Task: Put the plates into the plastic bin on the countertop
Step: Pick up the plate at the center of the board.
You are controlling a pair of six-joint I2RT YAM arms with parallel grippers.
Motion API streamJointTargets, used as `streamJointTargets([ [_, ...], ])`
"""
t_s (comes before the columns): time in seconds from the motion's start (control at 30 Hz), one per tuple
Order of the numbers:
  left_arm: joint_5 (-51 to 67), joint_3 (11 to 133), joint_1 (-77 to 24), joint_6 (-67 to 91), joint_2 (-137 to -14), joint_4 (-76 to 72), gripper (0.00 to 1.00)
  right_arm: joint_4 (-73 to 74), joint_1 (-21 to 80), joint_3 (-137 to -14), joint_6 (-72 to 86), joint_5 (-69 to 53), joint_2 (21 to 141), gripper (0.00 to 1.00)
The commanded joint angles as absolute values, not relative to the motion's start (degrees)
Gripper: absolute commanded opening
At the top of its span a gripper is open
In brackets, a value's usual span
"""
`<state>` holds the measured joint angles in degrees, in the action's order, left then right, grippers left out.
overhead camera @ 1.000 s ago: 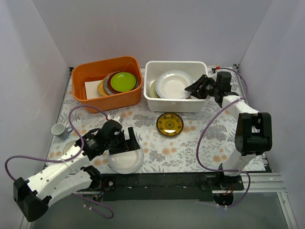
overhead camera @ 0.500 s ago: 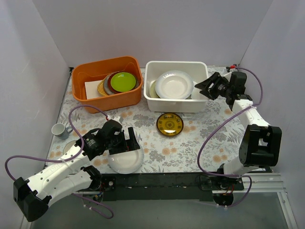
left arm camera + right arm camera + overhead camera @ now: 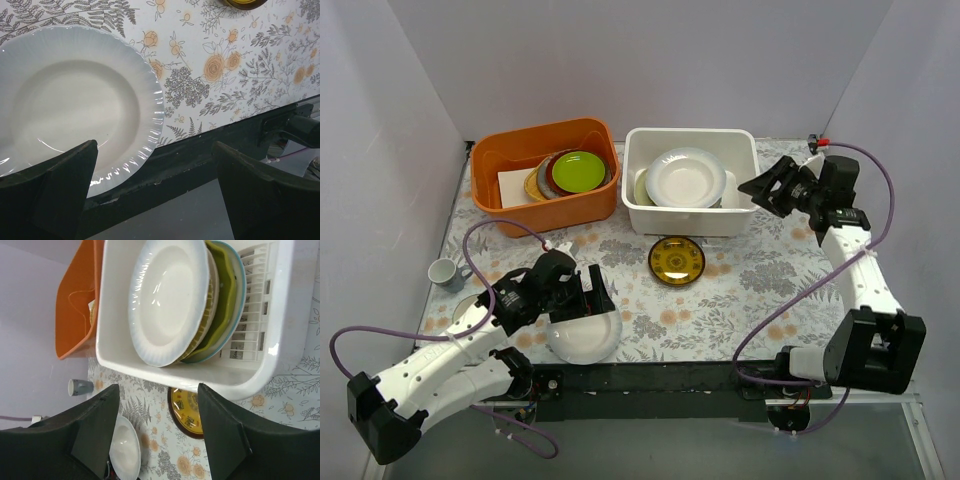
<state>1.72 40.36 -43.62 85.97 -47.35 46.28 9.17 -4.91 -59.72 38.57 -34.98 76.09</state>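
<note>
At the near edge of the desk [image 3: 750, 300] the left pincer [image 3: 586, 296] is held spread wide and empty, low over the plain white plate [image 3: 70, 105]. The plate's fluted rim is seen beneath the gap between the fingers, one finger over the plate's hollow and the other past its edge. This stance is judged to be meant for pinching the rim (a plate lying flat offers little other hold). Farther out, ahead and to the right of that pincer, the small dark-and-gold plate [image 3: 677, 260] is seen lying flat and untouched on the desk, just in front of the plastic bin [image 3: 688, 222]. Inside the bin a large white plate [image 3: 167, 300] is leaned on a green plate [image 3: 227, 300] with others between them, so that part of the slotted floor is left free at one end. The right pincer [image 3: 760, 190] is held open and empty above the bin's right wall, with the bin's contents straight ahead of it. At least two plates are judged yet to be moved.
</note>
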Motion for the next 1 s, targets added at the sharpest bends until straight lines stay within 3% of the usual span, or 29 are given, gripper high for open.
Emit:
streamJointTargets([
  [0.0, 0.7, 43.5, -43.68, 86.92, -47.02, 46.41, 0.98, 13.53, -5.1, -60.12, 32.88, -37.26, 66.82, 0.72],
  [0.47, 0.7, 42.19, -44.3, 92.19, -49.48, 44.38, 0.98, 17.93, -0.09, -43.71, 28.56, -39.73, 51.34, 0.74],
  [0.97, -2.99, 40.7, -45.88, 96.59, -50.19, 45.62, 0.98, 7.92, 16.95, -25.93, 34.71, -32.79, 47.2, 0.74],
])
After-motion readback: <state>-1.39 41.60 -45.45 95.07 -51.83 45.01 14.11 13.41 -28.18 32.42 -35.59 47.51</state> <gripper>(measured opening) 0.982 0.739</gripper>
